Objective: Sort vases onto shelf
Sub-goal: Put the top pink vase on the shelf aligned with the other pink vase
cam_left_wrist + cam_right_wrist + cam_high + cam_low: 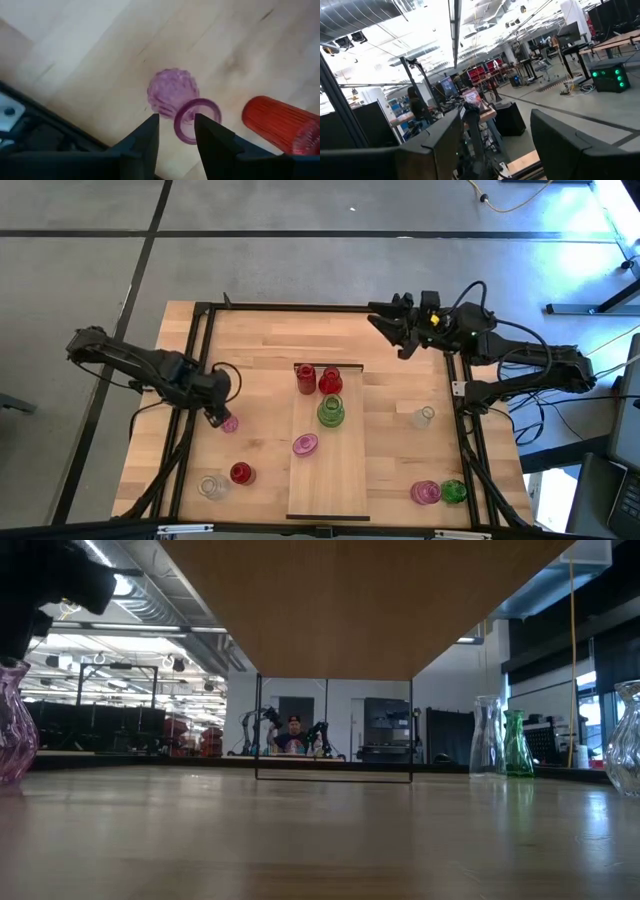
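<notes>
A pink vase (229, 423) stands upright on the tabletop left of the shelf (328, 480). My left gripper (216, 417) hovers right over it, pointing down. In its wrist view the open fingers (176, 132) frame the vase's rim (192, 107), and one fingertip covers part of the rim. On the shelf stand two red vases (318, 380), a green one (330, 412) and a pink one (305, 444). My right gripper (400, 330) is raised over the table's far right, open and empty (495, 150). My left gripper comes at the pink vase's rim (186, 131) from above, pointing down. One fingertip (210, 137) hides part of the rim, so I cannot tell whether it touches. The vase stands upright with its base on the tabletop.
A red vase (241, 473) and a clear vase (211, 486) stand near the front left. A clear vase (423, 416) is right of the shelf. A pink vase (426, 492) and a green vase (453, 491) sit at the front right. Black frame rails (195, 380) border the table.
</notes>
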